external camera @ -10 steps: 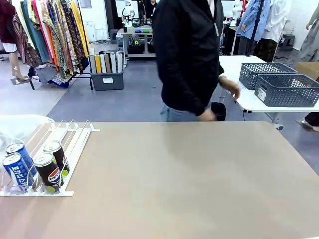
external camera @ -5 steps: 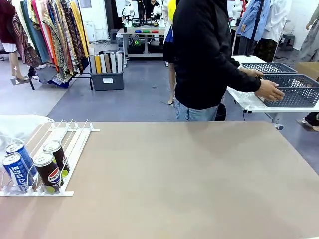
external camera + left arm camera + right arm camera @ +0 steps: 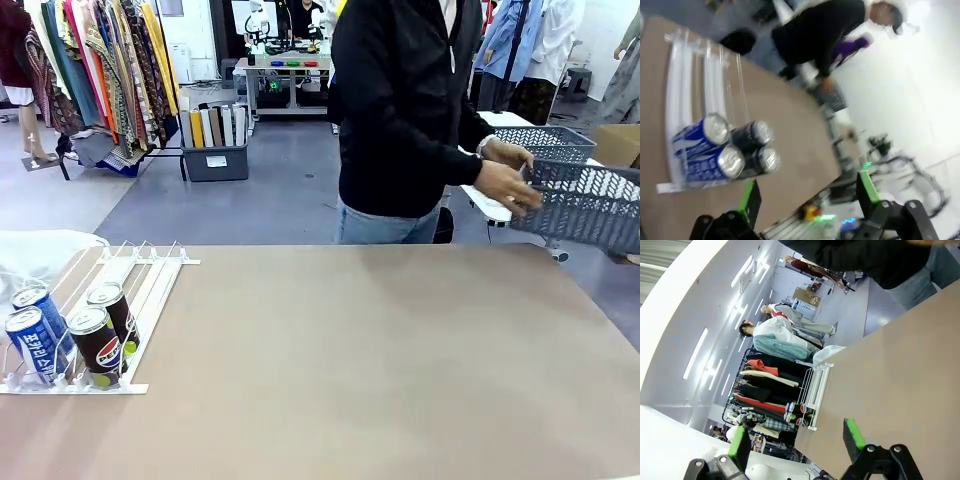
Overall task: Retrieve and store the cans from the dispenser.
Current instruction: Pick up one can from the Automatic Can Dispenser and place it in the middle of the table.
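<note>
Beige tabletop point(image 3: 380, 360) is seen under both claws. The left gripper point(image 3: 807, 190) is spread wide and empty, aimed at the dispenser point(image 3: 150, 290); the right gripper point(image 3: 796, 437) is likewise released, well apart from it. Four cans point(image 3: 70, 340) are lined up at the dispenser's low end. They are judged rigid, smooth and dentable, best clasped mid-body.
</note>
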